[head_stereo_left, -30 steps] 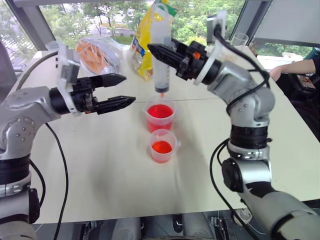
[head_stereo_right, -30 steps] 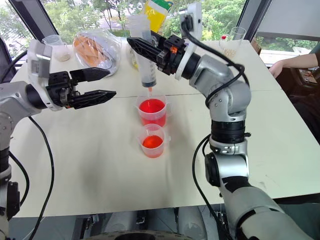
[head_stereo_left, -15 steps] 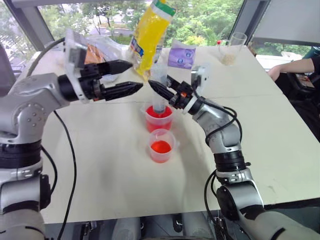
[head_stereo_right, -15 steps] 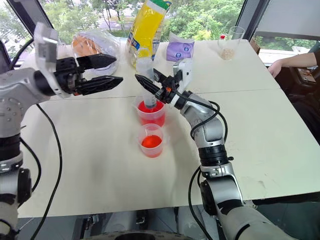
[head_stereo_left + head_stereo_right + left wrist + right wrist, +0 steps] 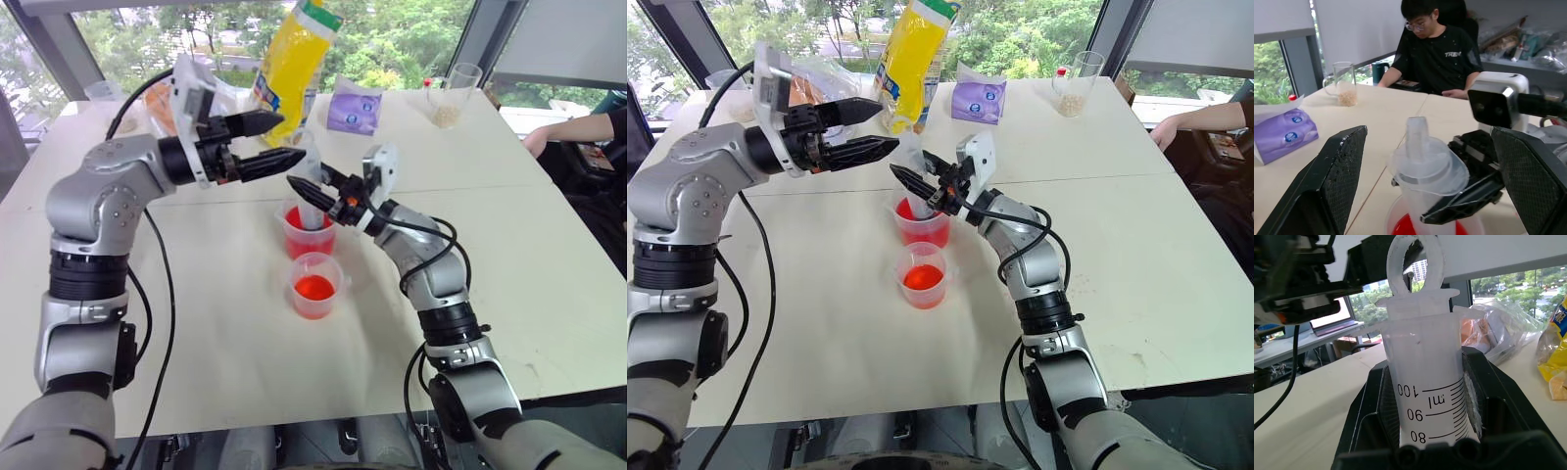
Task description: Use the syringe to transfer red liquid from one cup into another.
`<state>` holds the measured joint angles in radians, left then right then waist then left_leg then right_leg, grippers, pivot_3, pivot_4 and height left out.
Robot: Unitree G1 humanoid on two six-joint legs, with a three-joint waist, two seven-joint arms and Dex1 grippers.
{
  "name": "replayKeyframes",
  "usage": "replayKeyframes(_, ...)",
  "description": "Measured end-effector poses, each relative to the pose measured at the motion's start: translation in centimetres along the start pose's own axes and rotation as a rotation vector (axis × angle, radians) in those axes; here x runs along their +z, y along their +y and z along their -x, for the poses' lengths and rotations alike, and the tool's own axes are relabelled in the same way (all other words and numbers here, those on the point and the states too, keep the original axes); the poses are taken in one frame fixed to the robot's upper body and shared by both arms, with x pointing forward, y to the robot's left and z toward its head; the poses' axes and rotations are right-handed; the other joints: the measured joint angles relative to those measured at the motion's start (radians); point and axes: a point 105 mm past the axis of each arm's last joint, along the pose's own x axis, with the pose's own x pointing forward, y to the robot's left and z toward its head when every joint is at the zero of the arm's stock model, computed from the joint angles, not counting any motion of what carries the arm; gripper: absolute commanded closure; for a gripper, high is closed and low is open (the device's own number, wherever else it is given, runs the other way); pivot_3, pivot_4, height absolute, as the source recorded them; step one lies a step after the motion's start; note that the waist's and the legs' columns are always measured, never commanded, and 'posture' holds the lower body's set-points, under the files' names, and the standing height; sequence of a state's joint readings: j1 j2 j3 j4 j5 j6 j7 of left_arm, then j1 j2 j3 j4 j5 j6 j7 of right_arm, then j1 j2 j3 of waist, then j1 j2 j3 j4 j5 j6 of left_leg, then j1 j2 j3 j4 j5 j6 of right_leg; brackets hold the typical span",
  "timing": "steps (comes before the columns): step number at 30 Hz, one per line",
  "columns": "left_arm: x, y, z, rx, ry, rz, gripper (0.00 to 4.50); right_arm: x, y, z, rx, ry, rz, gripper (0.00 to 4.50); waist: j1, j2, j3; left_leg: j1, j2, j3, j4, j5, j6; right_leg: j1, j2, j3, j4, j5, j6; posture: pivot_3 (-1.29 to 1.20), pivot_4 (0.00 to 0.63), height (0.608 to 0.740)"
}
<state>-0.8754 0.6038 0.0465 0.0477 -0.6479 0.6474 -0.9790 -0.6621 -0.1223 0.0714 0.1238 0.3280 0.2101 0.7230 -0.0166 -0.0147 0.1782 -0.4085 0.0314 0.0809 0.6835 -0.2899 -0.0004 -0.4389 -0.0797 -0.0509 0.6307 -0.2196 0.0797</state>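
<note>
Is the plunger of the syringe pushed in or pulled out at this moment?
Pushed in. In the right wrist view the plunger's ring sits directly on top of the syringe barrel, above the highest mark, with no rod showing between them.

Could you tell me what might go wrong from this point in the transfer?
The open left claw hovers beside the syringe top; a misjudged reach for the plunger could knock the barrel askew in the right claw. The syringe stands in the taller cup, so sideways force might tip it and spill red liquid. The shorter cup stands close by and could be bumped too.
</note>
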Motion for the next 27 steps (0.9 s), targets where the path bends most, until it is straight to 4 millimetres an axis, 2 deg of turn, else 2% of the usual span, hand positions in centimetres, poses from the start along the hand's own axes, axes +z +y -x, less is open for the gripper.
replayKeyframes(1,-0.1,0.0,-0.1,-0.001,0.005,0.002,0.33,0.0,0.0,0.0,0.0,0.002,0.002,3.11,0.0,0.0,0.0,0.0,0.0,0.0,0.0,0.0,0.0,0.0,0.0,0.0,0.0,0.0,0.0,0.0,0.15,0.74)
replayKeyframes(4,-0.7,0.1,-0.5,-0.003,0.014,0.018,1.22,0.0,-0.1,0.1,0.0,0.005,0.005,3.11,0.001,0.0,0.0,0.0,0.0,0.0,0.0,0.0,0.0,0.0,0.0,0.0,0.0,0.0,0.0,0.0,0.15,0.74)
replayKeyframes(10,-1.2,0.1,-0.9,-0.004,0.019,0.034,4.39,-0.1,0.0,0.1,0.005,0.01,0.008,3.11,0.001,0.0,0.0,0.0,0.0,0.0,0.0,0.0,0.0,0.0,0.0,0.0,0.0,0.0,0.0,0.0,0.15,0.74)
replayKeyframes(18,-1.4,0.2,-1.0,-0.009,0.021,0.044,4.46,-0.3,0.1,0.2,0.005,0.017,0.01,3.11,0.001,0.0,0.0,0.0,0.0,0.0,0.0,0.0,0.0,0.0,0.0,0.0,0.0,0.0,0.0,0.0,0.15,0.74)
replayKeyframes(27,0.0,0.3,-1.4,-0.03,0.01,0.011,4.46,0.6,0.2,0.2,0.014,-0.007,0.001,3.11,0.002,0.0,0.0,0.0,0.0,0.0,0.0,0.0,0.0,0.0,0.0,0.0,0.0,0.0,0.0,0.0,0.15,0.74)
